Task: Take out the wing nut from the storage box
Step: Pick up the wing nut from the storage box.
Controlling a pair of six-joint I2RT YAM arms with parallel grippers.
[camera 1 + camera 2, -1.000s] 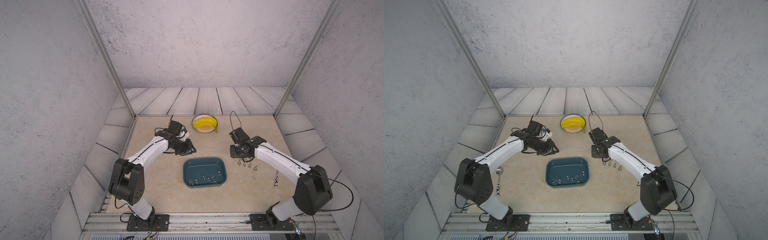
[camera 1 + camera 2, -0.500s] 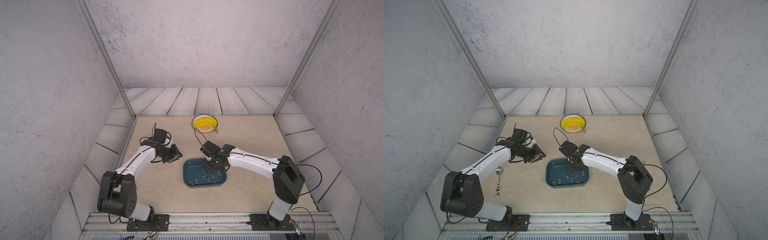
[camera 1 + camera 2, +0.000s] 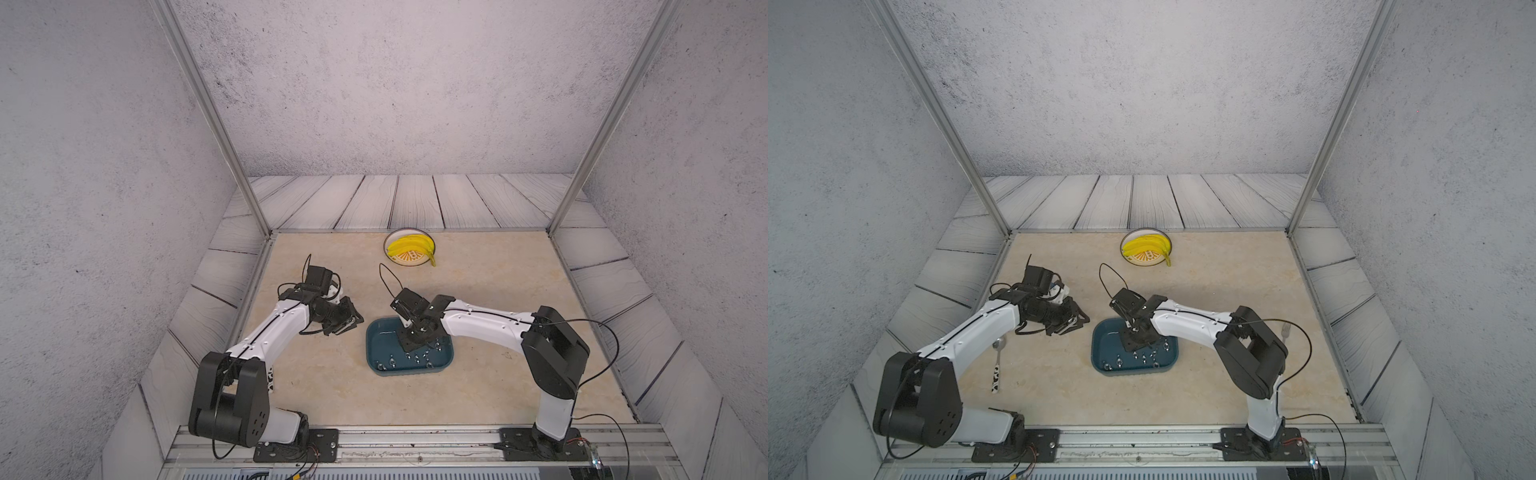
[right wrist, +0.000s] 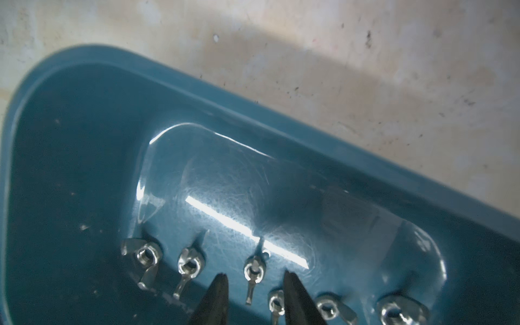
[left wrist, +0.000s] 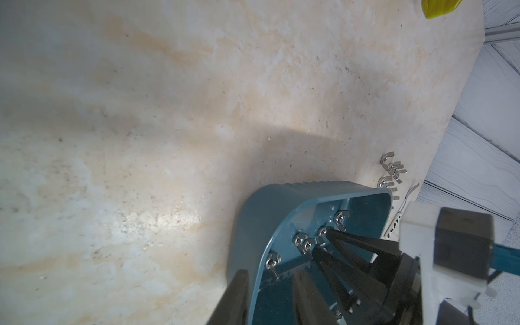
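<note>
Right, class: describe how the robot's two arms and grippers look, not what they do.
Both the left arm and right arm have white shells with black joints and bases. A black cable runs along each, looping at the wrist. Left gripper and right gripper are black, with tapered pointed fingers.

Grey speckled walls (image 3: 395,83); pale plank floor (image 3: 415,203); beige marbled tabletop (image 3: 332,395); aluminium corner posts (image 3: 210,112).

Storage box (image 4: 239,183): glossy teal plastic, floor finely scratched. Wing nuts (image 4: 254,270): bright, shiny metal. Tabletop (image 5: 140,112): matt, mottled, stone-like
</note>
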